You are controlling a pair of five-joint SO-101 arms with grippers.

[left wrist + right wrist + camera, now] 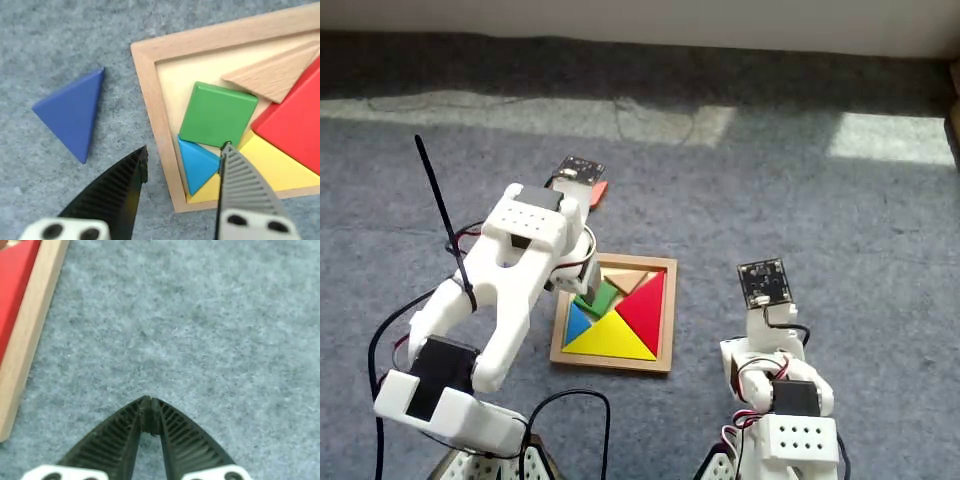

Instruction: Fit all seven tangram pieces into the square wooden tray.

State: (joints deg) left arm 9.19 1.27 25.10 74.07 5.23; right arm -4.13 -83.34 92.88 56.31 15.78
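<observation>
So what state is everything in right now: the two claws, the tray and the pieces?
wooden tray: partly filled, bare floor showing.
left gripper: open, above the wooden tray's edge.
right gripper: shut, above the carpet.
green square: inside the tray.
dark blue triangle: outside the tray, on the carpet.

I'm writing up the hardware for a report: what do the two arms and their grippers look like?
The left arm and right arm are white plastic shells with black servo blocks and black and red wiring; a black cable tie sticks up from the left one. The left gripper has one black and one grey ribbed finger; the right gripper has two black ones.
</observation>
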